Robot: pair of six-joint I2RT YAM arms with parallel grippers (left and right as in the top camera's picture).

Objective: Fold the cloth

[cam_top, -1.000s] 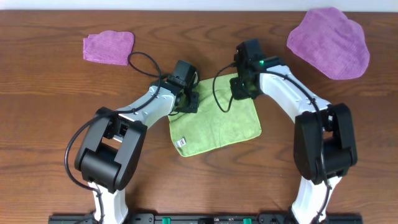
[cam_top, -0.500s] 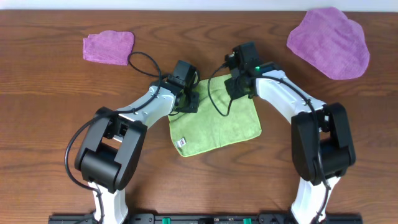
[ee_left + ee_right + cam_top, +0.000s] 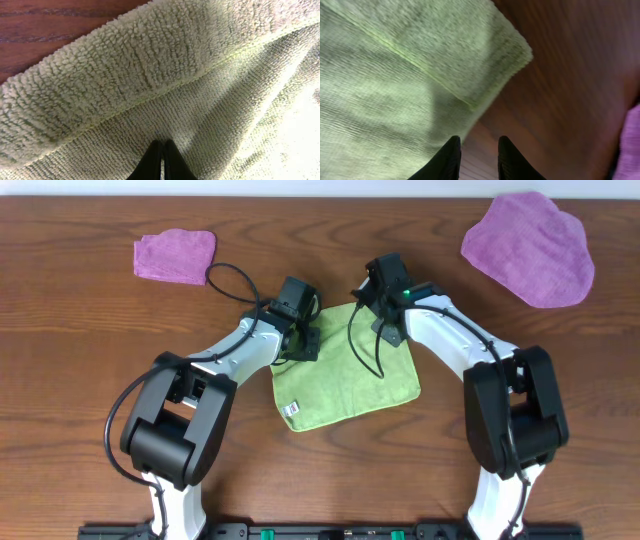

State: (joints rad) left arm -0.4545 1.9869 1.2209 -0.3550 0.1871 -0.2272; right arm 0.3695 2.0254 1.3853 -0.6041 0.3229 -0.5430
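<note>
Left wrist view: left jaws close tight on the cloth (image 3: 150, 75); right wrist view: right jaws stand apart over its corner, above the table (image 3: 560, 75).

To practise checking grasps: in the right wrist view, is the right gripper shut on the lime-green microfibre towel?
No, the right gripper holds its black fingers apart, bare brown wooden table between them, by the lime-green microfibre towel.

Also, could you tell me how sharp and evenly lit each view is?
Overhead: sharp and evenly lit, the cloth showing no glare. Left wrist: pile crisp at upper left, washed out toward the lower right. Right wrist: soft all over, with a grey shadow across the cloth.
</note>
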